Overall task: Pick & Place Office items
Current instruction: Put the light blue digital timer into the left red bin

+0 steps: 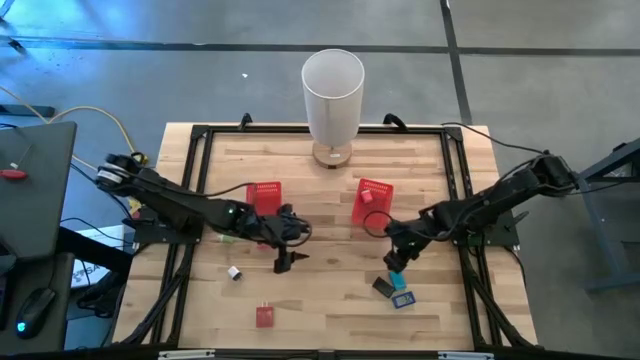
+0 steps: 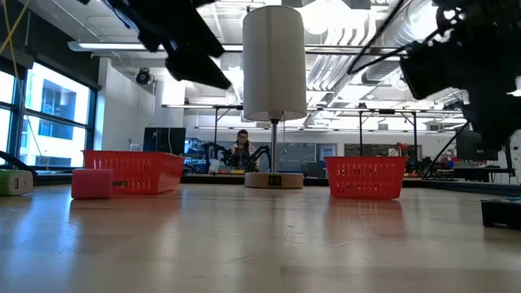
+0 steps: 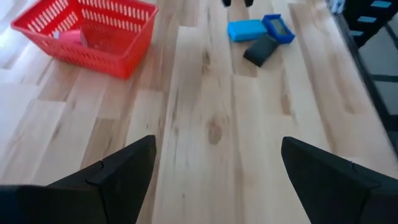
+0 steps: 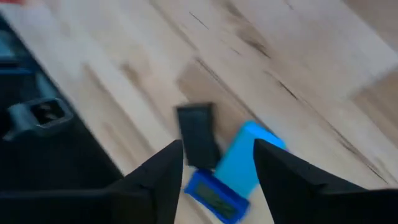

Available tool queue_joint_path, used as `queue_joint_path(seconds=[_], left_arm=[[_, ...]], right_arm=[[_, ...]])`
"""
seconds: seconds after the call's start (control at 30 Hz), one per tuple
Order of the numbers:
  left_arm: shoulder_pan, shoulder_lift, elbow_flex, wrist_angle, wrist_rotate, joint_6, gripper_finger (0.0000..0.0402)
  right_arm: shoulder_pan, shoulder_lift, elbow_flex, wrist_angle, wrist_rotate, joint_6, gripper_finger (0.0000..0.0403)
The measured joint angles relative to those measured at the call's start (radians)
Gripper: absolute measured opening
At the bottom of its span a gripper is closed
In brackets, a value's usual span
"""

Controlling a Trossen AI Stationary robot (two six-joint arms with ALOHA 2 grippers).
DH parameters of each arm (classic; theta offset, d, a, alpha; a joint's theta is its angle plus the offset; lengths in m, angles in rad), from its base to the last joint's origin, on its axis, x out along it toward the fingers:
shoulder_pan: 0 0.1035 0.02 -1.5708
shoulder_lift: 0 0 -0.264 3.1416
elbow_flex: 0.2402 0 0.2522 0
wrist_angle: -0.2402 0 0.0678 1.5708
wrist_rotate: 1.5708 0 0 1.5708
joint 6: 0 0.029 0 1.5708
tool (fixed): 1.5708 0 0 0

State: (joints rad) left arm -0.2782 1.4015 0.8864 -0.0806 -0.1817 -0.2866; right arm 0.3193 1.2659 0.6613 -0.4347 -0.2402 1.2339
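My left gripper [image 1: 284, 260] [image 3: 217, 155] hangs open over bare wood near the table's middle, pointing toward the right side. My right gripper [image 1: 400, 258] [image 4: 217, 152] is open just above a cluster lying flat on the table: a light blue block [image 4: 249, 158] [image 1: 397, 279], a black piece [image 4: 198, 140] [image 1: 383, 287] and a dark blue item [image 4: 214, 194] [image 1: 403, 299]. Its fingers stand on either side of the cluster and touch nothing. A pink item [image 3: 69, 37] [image 1: 368, 196] lies in the right red basket. A white item [image 1: 233, 272], a red item [image 1: 264, 316] and a green one [image 1: 225, 238] lie on the left half.
Two red mesh baskets [image 1: 265, 196] [image 1: 373, 203] stand mid-table. The tall white cylinder [image 1: 332, 95] on its wooden base stands at the far edge. A black frame [image 1: 200, 160] runs round the tabletop. A person [image 2: 242, 150] sits far behind the table.
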Motion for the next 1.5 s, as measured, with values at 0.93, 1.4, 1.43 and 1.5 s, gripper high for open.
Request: queue_joint_path(seconds=[0.93,1.4,1.43,1.5], left_arm=[[0.025,0.044,0.001,0.096,0.003,0.031,0.0337],[0.027,0.044,0.001,0.096,0.002,0.047,0.0337],[0.027,0.044,0.001,0.096,0.002,0.047,0.0337],[0.027,0.044,0.001,0.096,0.002,0.046,0.0337]], right_arm=[[0.413,-0.144,0.124,-0.420,0.687,0.175,0.0162],[0.407,0.123,0.431,-0.847,0.705,0.374,0.0162],[0.408,0.134,0.430,-0.825,0.691,0.375,0.0162],[0.408,0.154,0.430,-0.787,0.654,0.365,0.0162]])
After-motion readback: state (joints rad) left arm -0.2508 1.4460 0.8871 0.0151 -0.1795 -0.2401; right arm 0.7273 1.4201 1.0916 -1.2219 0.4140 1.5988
